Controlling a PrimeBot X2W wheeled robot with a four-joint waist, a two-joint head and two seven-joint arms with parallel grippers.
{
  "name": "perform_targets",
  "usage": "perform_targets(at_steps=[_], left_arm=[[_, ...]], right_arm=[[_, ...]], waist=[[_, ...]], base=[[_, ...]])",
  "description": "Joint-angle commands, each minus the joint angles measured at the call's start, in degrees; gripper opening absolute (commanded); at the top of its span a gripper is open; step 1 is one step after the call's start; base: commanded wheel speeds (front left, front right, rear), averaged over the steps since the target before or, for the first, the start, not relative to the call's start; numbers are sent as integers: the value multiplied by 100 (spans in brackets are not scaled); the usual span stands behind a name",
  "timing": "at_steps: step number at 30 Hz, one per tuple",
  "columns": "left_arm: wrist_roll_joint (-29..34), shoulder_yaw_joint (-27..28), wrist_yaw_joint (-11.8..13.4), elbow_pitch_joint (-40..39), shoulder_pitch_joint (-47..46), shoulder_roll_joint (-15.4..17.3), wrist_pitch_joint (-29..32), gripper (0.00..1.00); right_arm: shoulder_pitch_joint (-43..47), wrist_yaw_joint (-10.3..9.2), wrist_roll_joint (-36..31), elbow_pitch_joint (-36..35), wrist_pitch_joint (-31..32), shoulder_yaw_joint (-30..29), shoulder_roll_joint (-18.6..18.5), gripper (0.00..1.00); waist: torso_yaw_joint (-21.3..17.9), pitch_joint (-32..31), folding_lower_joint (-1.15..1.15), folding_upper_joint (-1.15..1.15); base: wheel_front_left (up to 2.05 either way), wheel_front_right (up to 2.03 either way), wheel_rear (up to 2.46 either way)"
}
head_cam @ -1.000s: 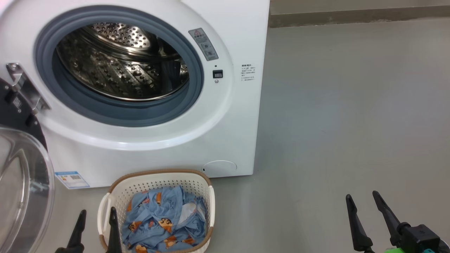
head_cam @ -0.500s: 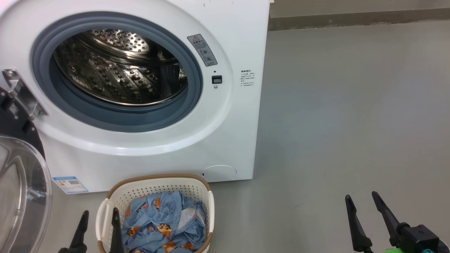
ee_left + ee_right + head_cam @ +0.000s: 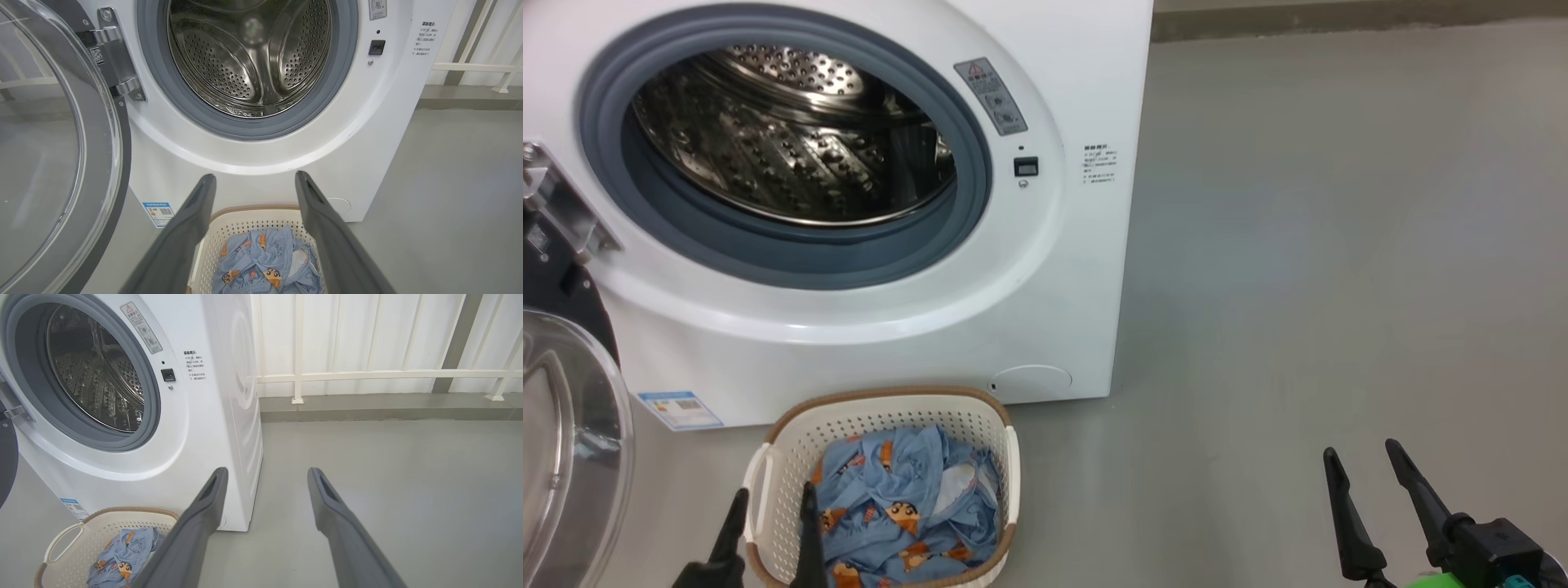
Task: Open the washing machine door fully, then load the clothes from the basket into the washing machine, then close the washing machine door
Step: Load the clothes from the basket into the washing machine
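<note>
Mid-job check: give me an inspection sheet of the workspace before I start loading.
Surface: smooth grey floor.
Job's things: washing machine door swung open at left; washing machine drum looks empty; clothes piled in basket in front of the machine.
Clutter: nothing seen.
Grippers: left gripper open, by the basket's left edge; right gripper open, over floor.
Cables: nothing seen.
Surroundings: white railing behind.

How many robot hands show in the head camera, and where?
2. The left hand sits lower left, open, by the basket's left edge; the right hand is lower right, open, over the floor.
</note>
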Motion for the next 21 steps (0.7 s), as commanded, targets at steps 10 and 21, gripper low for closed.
perform_targets(at_steps=[10, 21], left_arm=[[-239, -118, -369, 1337, -1236, -124, 72, 100], [-483, -197, -813, 3516, -3013, -251, 1, 100]], right_arm=[[-491, 51, -74, -357, 10, 168, -52, 100], [-980, 51, -69, -794, 15, 247, -52, 100]], waist=[[-3, 752, 0, 0], [-199, 1976, 0, 0]], base=[[0, 0, 0], [0, 0, 0]])
